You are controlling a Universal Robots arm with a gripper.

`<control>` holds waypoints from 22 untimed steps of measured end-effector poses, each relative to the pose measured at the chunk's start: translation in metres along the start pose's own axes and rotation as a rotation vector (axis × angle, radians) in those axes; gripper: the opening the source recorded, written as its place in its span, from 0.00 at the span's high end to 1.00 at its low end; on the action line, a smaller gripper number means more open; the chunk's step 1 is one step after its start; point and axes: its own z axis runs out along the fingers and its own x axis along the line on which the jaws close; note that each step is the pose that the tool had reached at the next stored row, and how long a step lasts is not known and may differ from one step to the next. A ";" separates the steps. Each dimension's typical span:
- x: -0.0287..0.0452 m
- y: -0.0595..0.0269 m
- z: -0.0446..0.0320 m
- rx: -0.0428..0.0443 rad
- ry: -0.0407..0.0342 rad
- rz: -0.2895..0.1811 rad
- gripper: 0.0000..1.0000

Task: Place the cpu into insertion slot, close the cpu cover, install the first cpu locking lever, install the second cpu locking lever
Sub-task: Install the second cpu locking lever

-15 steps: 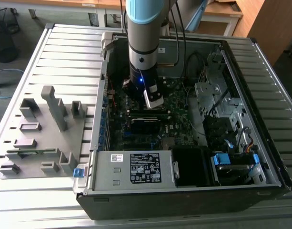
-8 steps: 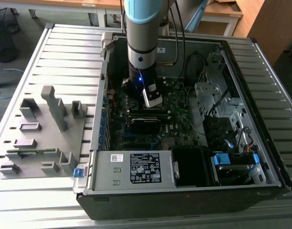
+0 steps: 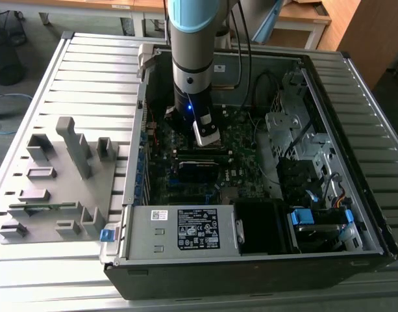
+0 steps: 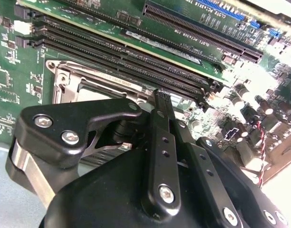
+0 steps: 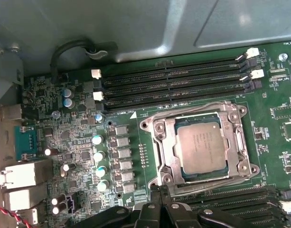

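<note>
The cpu (image 5: 202,146) already sits in its socket right of centre in the first wrist view, the cpu cover (image 5: 200,145) seemingly down around it, so the locking levers look due, needing a precise hook-and-press from the gripper (image 4: 159,102), fingers pressed together, empty.

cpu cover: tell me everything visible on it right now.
The cpu cover is a thin silvery metal square frame, lying flat and closed over the socket on the green motherboard. Through its square window shows the dull grey top of the cpu. Thin wire levers run along its edges. The gripper sits just beside the frame; contact is not discernible.
</note>
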 end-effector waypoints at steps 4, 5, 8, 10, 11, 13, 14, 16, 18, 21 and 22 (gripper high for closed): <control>0.0010 0.0010 0.0012 -0.0013 0.0002 0.000 0.90; 0.0012 0.0012 0.0015 -0.0017 0.0003 0.000 0.90; 0.0017 0.0018 0.0025 -0.0033 0.0005 0.000 0.90; 0.0024 0.0022 0.0033 -0.0052 0.0009 0.000 0.90; 0.0028 0.0024 0.0036 -0.0062 0.0011 0.000 0.90; 0.0035 0.0027 0.0043 -0.0077 0.0014 0.000 0.90; 0.0036 0.0029 0.0045 -0.0079 0.0015 0.000 0.90; 0.0036 0.0029 0.0046 -0.0080 0.0015 0.000 0.90; 0.0036 0.0030 0.0047 -0.0082 0.0014 0.000 0.90; 0.0036 0.0030 0.0047 -0.0081 0.0014 0.000 0.90; 0.0037 0.0029 0.0050 -0.0083 0.0014 0.000 0.90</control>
